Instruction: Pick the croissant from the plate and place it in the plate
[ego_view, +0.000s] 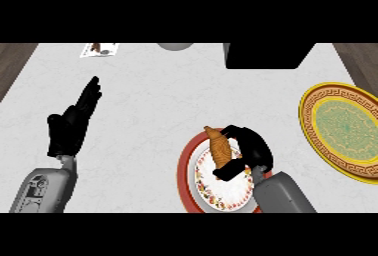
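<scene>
The big white bench (162, 110) fills the view. A black box (266, 55) sits at 1 o'clock, at the far edge. A gold and green plate (308, 120) lies at 3 o'clock. A red plate (182, 170) with flowers on it lies at 5 o'clock.

The left hand (68, 131) rests at 9 o'clock. Its fingers are straight and open, and it holds nothing. The right hand (255, 147) is over the red plate, and its fingers (236, 131) are curled round the croissant (218, 150).

The croissant is over the 12 o'clock side of the red plate. I cannot tell if it touches the plate or is just off it. A small card (98, 49) lies at 11 o'clock.

I think the grab is done. What is left is to lift the croissant, carry it toward 3 o'clock to the gold and green plate, and let go.
</scene>
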